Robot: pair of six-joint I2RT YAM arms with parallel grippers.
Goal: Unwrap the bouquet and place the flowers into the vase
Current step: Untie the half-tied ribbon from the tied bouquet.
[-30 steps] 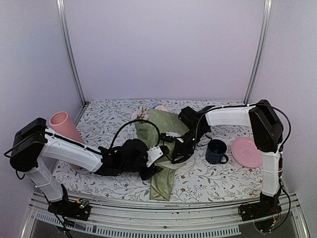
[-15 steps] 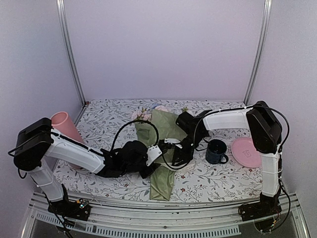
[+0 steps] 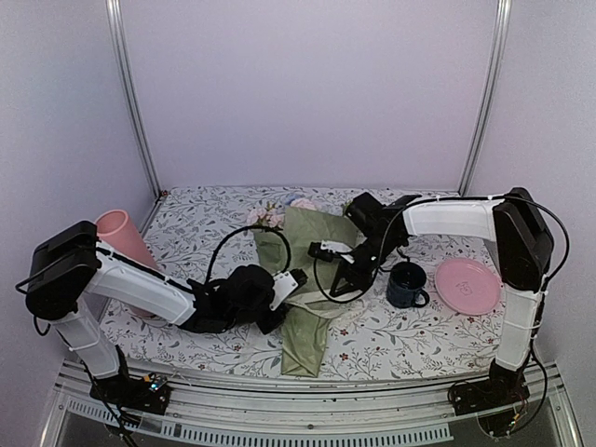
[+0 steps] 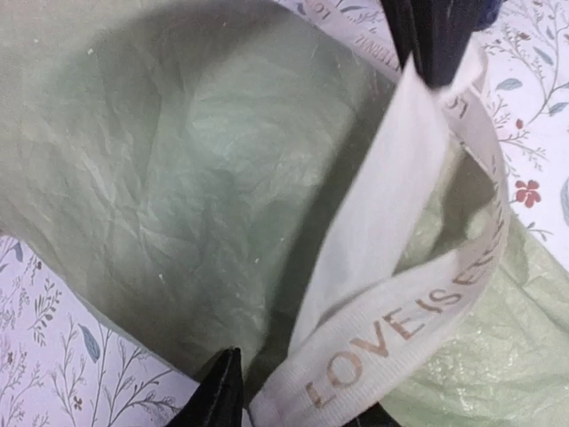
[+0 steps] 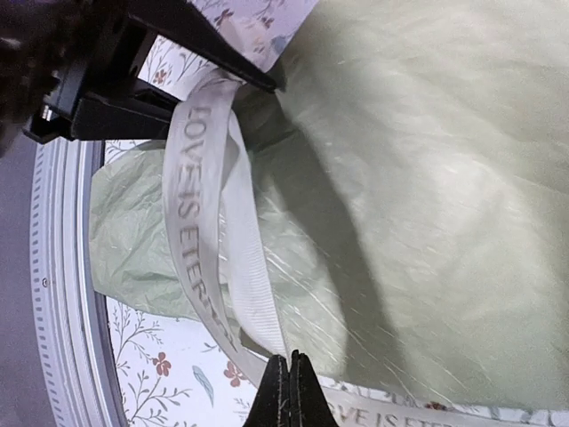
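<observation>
Plain pale lilac walls (image 3: 307,93) close in the back and both sides. Two slim metal posts (image 3: 130,102) rise at the rear corners. A white floral cloth (image 3: 400,331) covers the counter (image 3: 200,219), and a ribbed metal rail (image 3: 279,412) edges its front. The light is soft and even.

Top view: soft, even, lilac-tinted light from above, no glare. The arms throw only faint, diffuse shadows on the counter (image 3: 391,340). Frame posts (image 3: 130,102) splay outward toward the top, wide-angle perspective. Left wrist: very close. Olive paper (image 4: 178,160) is soft, with deep shade in the fold. Ribbon (image 4: 391,329) lettering is sharp low down, mushy higher up. Right claw (image 4: 431,44) is a dark blur. Right wrist: paper washes out toward upper right, ribbon casts a broad dark band across it, top-left corner dark and smeared.
</observation>
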